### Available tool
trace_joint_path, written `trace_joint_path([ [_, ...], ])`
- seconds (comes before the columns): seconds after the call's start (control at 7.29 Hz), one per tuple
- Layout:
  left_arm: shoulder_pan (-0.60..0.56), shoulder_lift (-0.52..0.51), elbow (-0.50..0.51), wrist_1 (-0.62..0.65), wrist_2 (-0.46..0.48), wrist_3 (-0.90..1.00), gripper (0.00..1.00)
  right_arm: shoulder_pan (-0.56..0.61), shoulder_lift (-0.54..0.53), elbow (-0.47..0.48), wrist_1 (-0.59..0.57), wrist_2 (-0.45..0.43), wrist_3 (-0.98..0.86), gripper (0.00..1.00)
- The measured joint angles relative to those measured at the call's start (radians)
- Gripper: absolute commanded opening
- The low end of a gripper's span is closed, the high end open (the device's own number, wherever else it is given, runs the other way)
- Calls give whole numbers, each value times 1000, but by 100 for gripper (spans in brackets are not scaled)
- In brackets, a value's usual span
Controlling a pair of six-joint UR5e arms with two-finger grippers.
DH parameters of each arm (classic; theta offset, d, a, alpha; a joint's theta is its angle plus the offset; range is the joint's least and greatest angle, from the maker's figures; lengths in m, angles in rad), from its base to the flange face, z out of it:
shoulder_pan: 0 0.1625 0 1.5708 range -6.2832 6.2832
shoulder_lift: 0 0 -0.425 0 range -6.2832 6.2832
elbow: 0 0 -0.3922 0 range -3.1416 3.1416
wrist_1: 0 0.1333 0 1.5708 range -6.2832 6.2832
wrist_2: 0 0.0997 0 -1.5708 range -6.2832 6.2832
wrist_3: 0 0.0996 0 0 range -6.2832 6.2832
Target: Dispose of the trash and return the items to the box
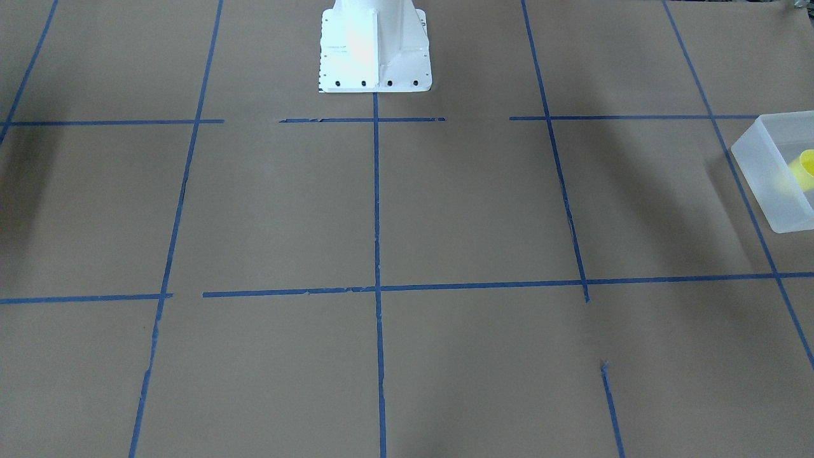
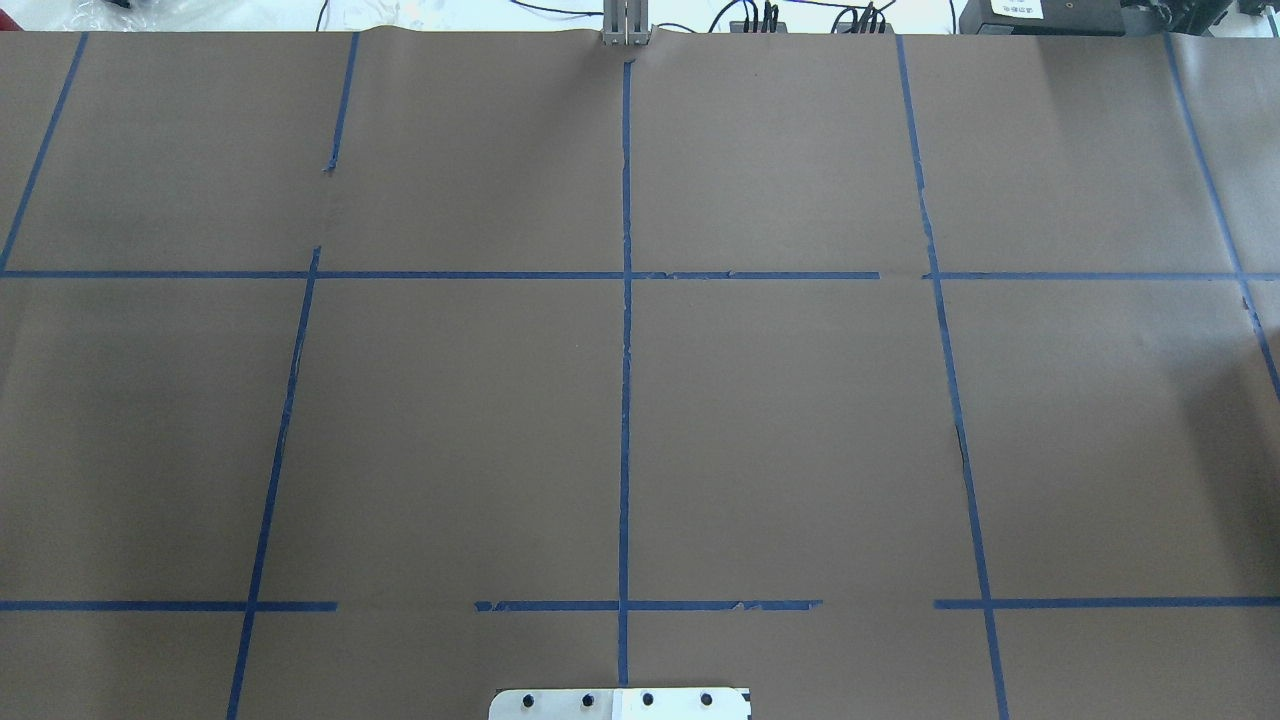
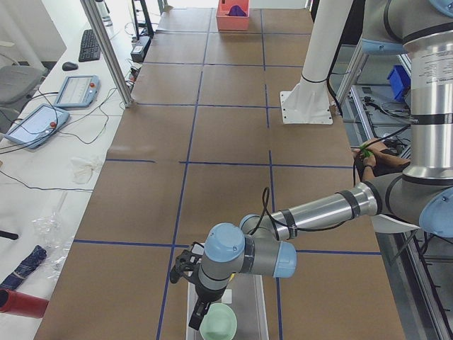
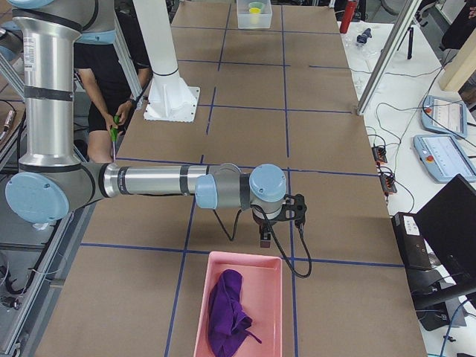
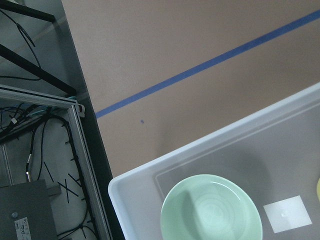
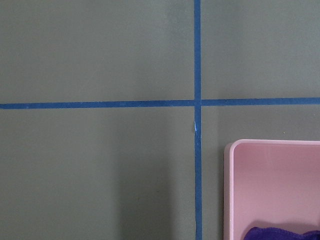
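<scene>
While the bowl (image 5: 211, 210) sits upright on the floor of the box (image 5: 150, 172), close to one corner, the cup (image 1: 806, 166) lies in the same box further along. Only a yellow sliver of the cup shows at the edge of the left wrist view, and I cannot tell whether it stands or lies tipped. The bowl and cup sit apart, with bare box floor and a white label between them. The box stands on the counter (image 2: 450, 420) at the robot's left end, its long walls roughly square to the blue tape (image 2: 625, 400) grid.

The left hand (image 3: 197, 315) hangs over the near end of the box in the left side view, just beside the bowl's rim. Whether it touches the bowl is unclear. No view shows its fingers well enough, so I cannot tell if they are spread or pressed together.

At the far right end of the counter lies a pink tray (image 4: 269, 312) with a crumpled purple cloth (image 4: 225, 306) inside. The right hand (image 4: 265, 236) hangs above the brown paper just beyond the tray's edge, pointing down. It shows only in the right side view, so I cannot tell its state either.

Between the two ends, the white base (image 1: 375, 51) rises from the counter's robot side. A person (image 4: 111, 89) sits behind it, off the counter.
</scene>
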Motion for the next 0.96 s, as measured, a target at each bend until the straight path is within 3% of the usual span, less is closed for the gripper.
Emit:
trace_joint_path([
  [0.27,4,-2,-68,31,-96,-183,100,0,-2,-2,0,0,0,100],
  [0.55,28,-4,-179,167,-187,-281,100,0,-3,1,0,1,3,100],
  [0.96,115,-4,-315,310,-253,-386,100,0,-2,5,0,3,9,100],
])
